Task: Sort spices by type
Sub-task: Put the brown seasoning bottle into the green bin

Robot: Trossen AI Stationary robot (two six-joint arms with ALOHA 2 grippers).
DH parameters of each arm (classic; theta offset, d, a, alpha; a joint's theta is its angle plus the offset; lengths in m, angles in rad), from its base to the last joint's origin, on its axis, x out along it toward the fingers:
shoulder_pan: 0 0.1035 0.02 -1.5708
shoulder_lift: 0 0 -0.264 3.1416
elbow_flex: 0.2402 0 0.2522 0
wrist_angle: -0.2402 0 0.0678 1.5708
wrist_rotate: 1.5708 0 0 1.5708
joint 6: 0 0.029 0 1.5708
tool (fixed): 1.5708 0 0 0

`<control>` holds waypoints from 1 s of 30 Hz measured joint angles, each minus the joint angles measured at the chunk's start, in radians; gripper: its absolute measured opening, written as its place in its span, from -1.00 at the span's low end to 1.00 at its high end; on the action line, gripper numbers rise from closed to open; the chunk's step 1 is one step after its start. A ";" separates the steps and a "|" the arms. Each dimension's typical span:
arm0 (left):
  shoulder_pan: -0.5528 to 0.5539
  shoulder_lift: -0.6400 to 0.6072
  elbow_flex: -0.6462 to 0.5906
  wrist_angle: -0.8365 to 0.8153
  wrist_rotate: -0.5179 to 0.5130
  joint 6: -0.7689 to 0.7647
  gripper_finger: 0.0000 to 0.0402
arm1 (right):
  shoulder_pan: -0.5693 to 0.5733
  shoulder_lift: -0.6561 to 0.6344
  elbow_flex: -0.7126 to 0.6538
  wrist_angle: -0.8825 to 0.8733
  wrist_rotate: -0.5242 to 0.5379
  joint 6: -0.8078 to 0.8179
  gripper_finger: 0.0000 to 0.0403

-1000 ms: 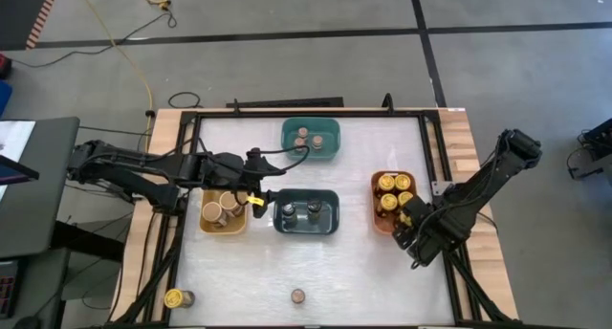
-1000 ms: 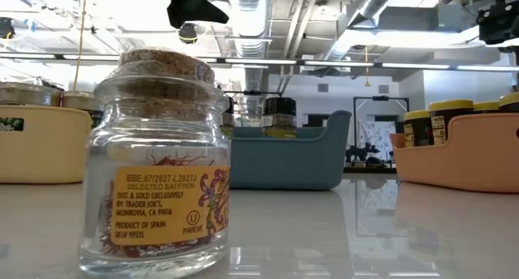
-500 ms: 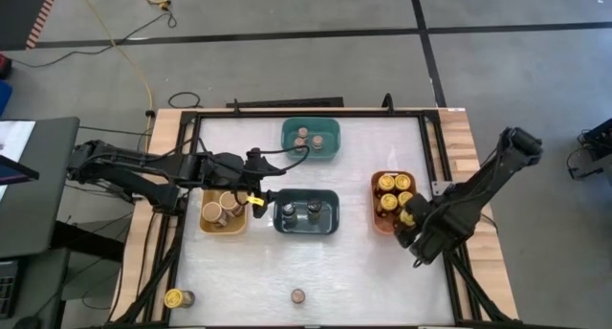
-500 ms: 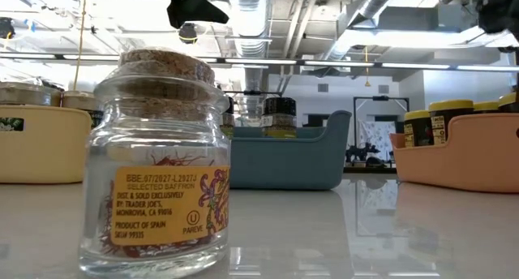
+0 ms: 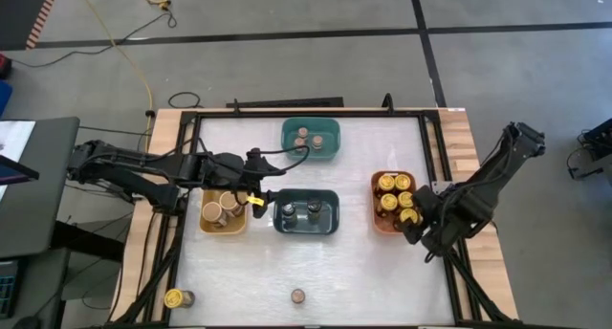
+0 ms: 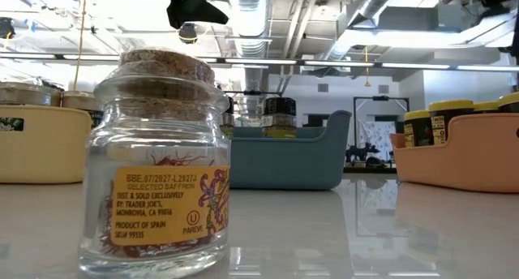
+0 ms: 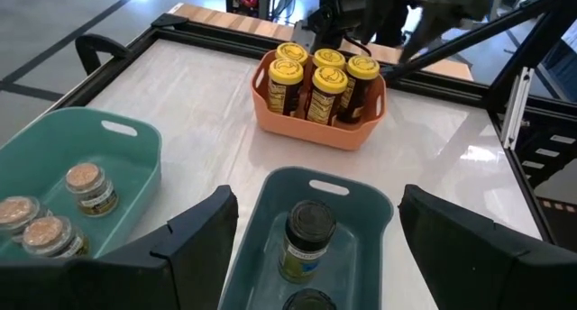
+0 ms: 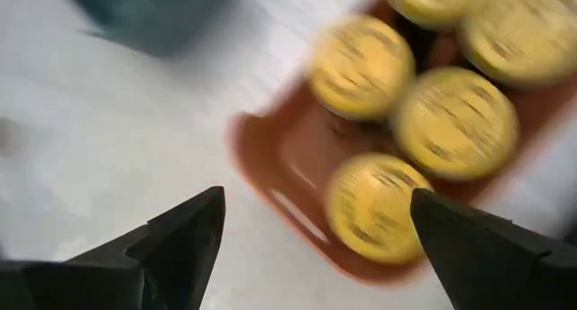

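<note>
I had the right gripper (image 5: 413, 226) hanging over the near corner of the orange bin (image 5: 379, 221), at about four o'clock on the table (image 5: 354, 272). Its fingers (image 8: 171, 242) stood wide apart with nothing between them. Five yellow-lidded jars (image 7: 317, 80) sat packed in that bin. The left gripper (image 5: 256, 188) waited at about nine o'clock between the yellow bin (image 5: 207, 224) and the dark-blue bin (image 5: 330, 219), fingers spread and empty.

Two spices were unsorted along the front edge: a yellow-lidded jar (image 5: 174, 297) at seven o'clock and a small cork-topped saffron jar (image 6: 162, 161) at six.

My worry was the fingers: hovering this close over the crowded lids, a careless descent could clip a lid or catch the rim and drag the light plastic bin. The stray yellow jar also seemed to sit very near the table's corner, so a glancing approach could nudge it off. The saffron jar looked like smooth, rounded glass with a loose-looking cork; I judged a pinch on the cork alone might lift the stopper, not the jar.

The bins were smooth moulded plastic with rounded corners and slot handles. The teal bin (image 7: 135, 139) held small cork-topped jars (image 7: 88, 186), the dark-blue one dark-lidded jars (image 7: 305, 240), the yellow one wide tan-topped jars (image 5: 224, 208). The tabletop was glossy white.
</note>
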 joint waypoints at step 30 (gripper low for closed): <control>0.000 0.000 0.000 -0.008 0.000 0.000 0.48 | -0.280 0.424 0.011 1.017 -0.235 -1.537 0.87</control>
